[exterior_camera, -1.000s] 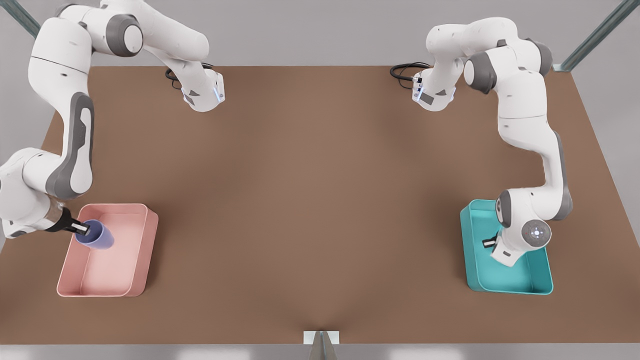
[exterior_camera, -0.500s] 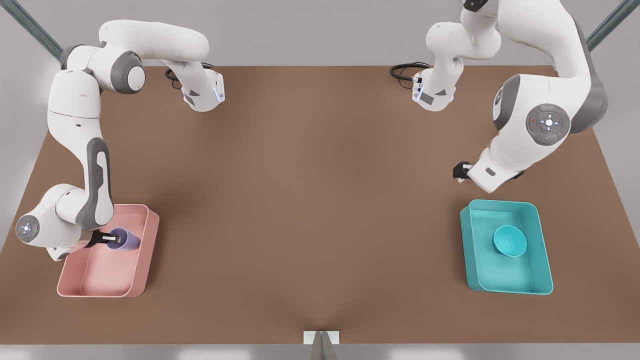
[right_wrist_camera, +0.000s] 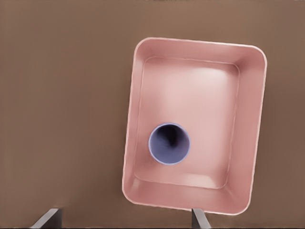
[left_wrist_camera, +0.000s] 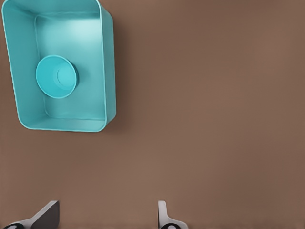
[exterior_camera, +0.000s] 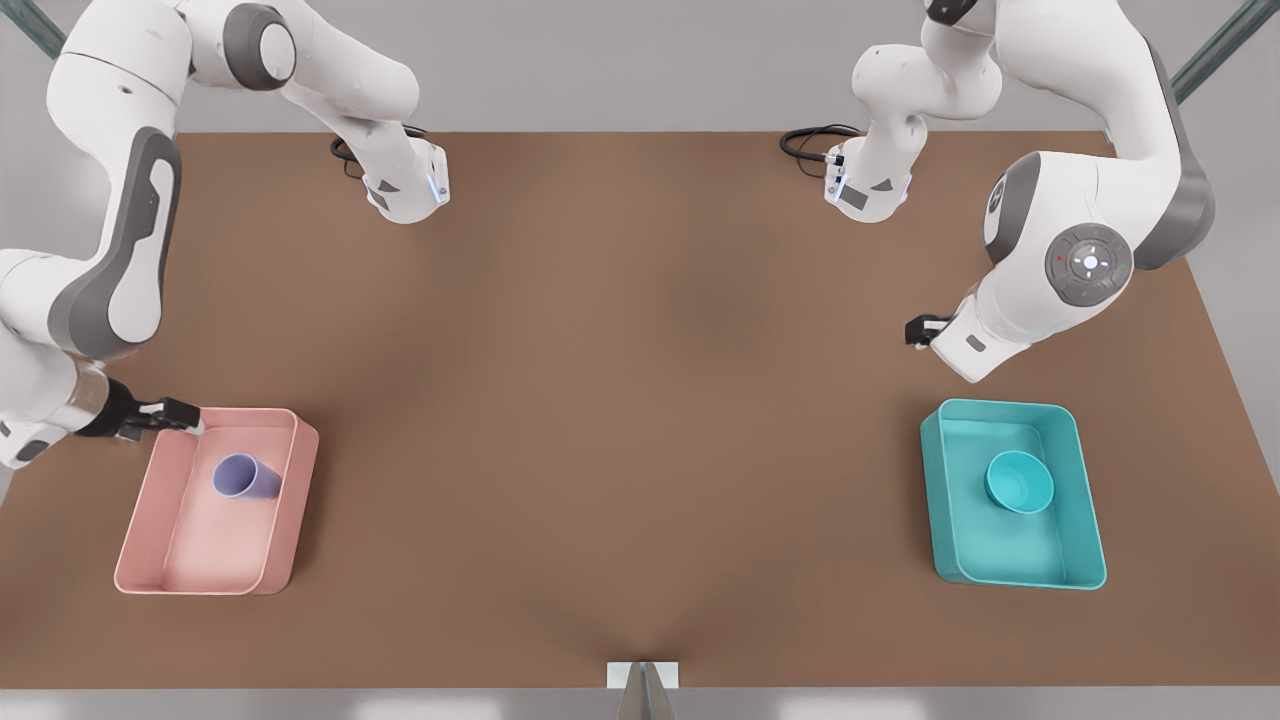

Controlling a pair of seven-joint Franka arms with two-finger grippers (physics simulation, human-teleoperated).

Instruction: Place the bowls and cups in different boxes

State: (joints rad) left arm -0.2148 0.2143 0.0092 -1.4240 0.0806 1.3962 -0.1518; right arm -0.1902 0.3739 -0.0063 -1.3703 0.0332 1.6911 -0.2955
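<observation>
Front view: the purple cup [exterior_camera: 245, 476] stands in the pink box [exterior_camera: 150, 560], near the right gripper [exterior_camera: 182, 417] above the box's far corner. The teal bowl [exterior_camera: 1018, 481] sits in the teal box [exterior_camera: 945, 520], well apart from the left gripper [exterior_camera: 916, 331].

Left wrist view: fingers [left_wrist_camera: 163, 213] spread, empty.

Right wrist view: fingers [right_wrist_camera: 199, 218] spread, empty.

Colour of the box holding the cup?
Pale pink box, holding the cup; clearest in the right wrist view.
</observation>
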